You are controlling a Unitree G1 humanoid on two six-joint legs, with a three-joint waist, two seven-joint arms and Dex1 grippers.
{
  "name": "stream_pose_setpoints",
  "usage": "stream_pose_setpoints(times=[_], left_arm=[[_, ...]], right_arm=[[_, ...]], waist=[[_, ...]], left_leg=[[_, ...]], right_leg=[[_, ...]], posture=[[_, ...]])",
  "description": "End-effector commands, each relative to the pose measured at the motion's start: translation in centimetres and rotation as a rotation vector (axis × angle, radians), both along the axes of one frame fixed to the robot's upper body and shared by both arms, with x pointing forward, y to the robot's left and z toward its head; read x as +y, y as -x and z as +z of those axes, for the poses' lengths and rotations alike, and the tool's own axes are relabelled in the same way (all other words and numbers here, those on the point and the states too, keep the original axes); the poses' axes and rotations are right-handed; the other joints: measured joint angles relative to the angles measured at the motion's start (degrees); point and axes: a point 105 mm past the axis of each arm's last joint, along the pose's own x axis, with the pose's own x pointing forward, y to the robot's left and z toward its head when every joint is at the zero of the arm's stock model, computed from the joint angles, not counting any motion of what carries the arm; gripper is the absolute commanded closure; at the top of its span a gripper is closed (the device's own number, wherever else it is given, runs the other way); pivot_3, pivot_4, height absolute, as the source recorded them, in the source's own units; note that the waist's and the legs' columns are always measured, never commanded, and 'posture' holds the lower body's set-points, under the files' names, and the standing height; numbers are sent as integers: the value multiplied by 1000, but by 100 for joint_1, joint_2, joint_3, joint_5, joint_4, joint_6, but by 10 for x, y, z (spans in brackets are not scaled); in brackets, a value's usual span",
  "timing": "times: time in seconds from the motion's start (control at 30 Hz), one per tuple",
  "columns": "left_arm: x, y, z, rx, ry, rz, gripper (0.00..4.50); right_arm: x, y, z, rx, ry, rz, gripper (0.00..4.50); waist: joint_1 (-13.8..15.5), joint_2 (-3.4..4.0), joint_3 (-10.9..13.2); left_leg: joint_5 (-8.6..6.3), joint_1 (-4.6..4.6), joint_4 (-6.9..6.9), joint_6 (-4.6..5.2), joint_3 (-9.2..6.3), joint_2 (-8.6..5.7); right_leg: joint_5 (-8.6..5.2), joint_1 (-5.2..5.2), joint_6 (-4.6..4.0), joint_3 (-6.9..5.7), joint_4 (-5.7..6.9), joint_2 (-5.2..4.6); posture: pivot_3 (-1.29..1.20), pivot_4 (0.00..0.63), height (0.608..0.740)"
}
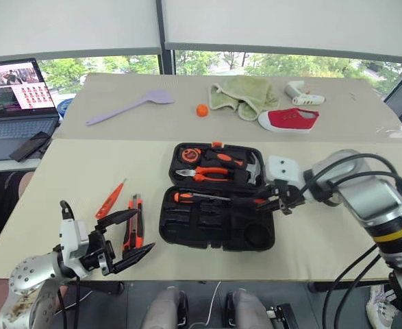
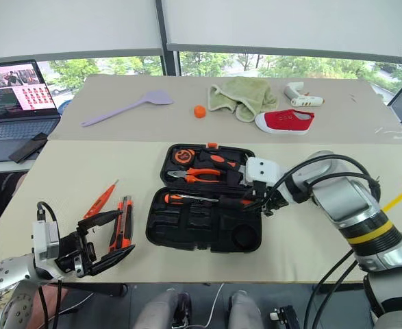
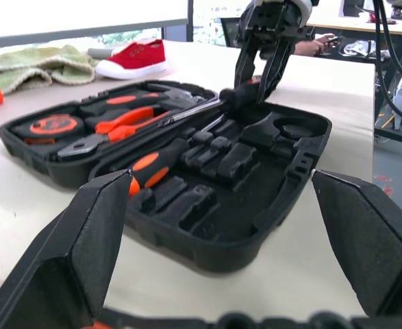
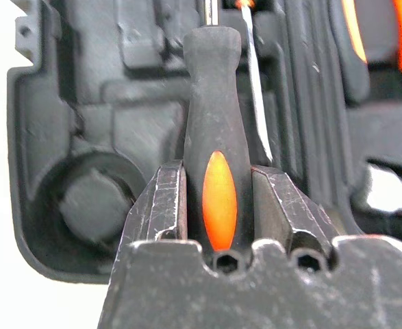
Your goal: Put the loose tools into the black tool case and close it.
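The right gripper (image 4: 219, 205) pinches the black-and-orange handle of a screwdriver (image 4: 214, 116) between its two fingers, holding it over the near half of the black tool case (image 1: 218, 233), with the shaft running along the case's moulded recesses. A second screwdriver (image 1: 197, 197) with an orange-and-black handle already lies in that same half, nearer the hinge. The case lies open on the near table (image 1: 77, 192), its far half holding pliers (image 1: 204, 173), a tape measure (image 1: 187, 155) and a hammer (image 1: 252, 168). The left gripper (image 1: 129, 236) hovers at the table's near edge with its fingers spread wide and nothing between them. Just beyond it on the tabletop lie the orange-black utility knife (image 1: 133, 219) and the slim orange tester screwdriver (image 1: 109, 199), both well apart from the case. On the far table rest a lilac spatula (image 1: 129, 106), a green cloth (image 1: 242, 96) and a red shoe (image 1: 290, 119).
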Motion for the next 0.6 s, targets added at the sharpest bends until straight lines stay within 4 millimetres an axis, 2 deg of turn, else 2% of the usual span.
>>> stream_pose_setpoints(times=[0.03, 0.23, 0.6], left_arm=[[1, 1, 4, -28, -8, 5, 0], [0, 3, 3, -23, -9, 2, 0], [-2, 3, 2, -23, -14, -1, 0]], right_arm=[[14, 2, 6, -37, 1, 41, 3487], [7, -5, -10, -55, 122, 22, 3487], [-1, -15, -13, -37, 192, -34, 3487]], waist=[[-3, 0, 0], [5, 0, 0], [-7, 0, 0]], left_leg=[[0, 0, 0, 0, 0, 0], [-1, -1, 12, 2, -1, 0], [-3, -2, 26, 3, -5, 2]], right_leg=[[0, 0, 0, 0, 0, 0], [0, 3, 0, -3, 1, -1], [1, 3, 0, -1, 7, 1]], posture=[[0, 150, 740], [0, 150, 740], [0, 150, 740]])
